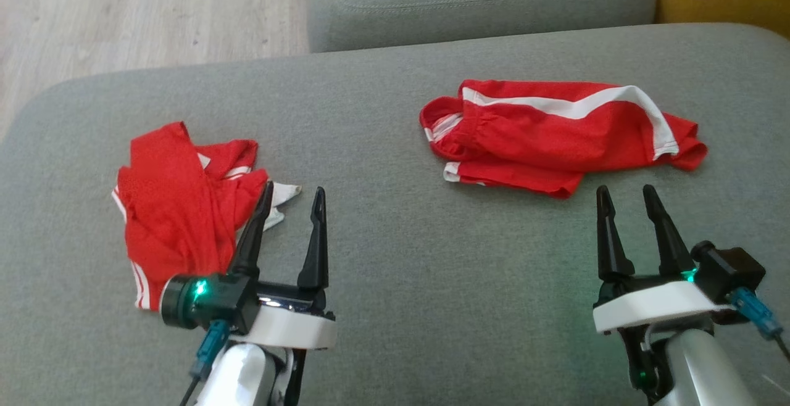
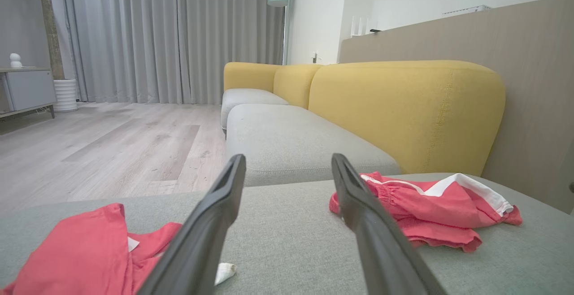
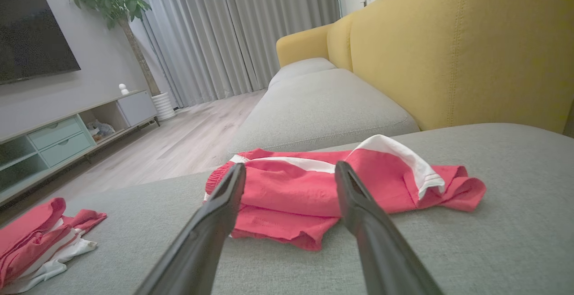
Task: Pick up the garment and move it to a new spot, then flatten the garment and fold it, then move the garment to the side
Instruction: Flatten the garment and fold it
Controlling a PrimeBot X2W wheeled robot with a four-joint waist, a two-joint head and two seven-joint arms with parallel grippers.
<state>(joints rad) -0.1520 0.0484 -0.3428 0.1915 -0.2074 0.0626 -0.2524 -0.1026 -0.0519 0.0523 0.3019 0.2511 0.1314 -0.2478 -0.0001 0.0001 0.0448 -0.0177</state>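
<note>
My left jaws stand wide apart and hold nothing, at the lower left of the head view. One finger (image 1: 254,233) crosses the right edge of the crumpled garment (image 1: 173,208) in the picture, and I cannot tell whether it touches the cloth. That garment, red with white stripes, lies bunched on the grey seat (image 1: 395,282) at the left of the frame.

My right jaws, at the lower right, are also spread and empty, their tips just below the shorts (image 1: 555,140) and apart from them. The shorts, red with a white side stripe, lie loosely folded at the upper right of the seat, well apart from the crumpled garment.

In my left wrist view the shorts (image 2: 430,210) sit at the right, partly behind one finger, before the yellow backrest (image 2: 403,106). In my right wrist view the shorts (image 3: 305,192) lie centre frame past both fingers, and the crumpled garment (image 3: 31,236) is at the lower left edge.
</note>
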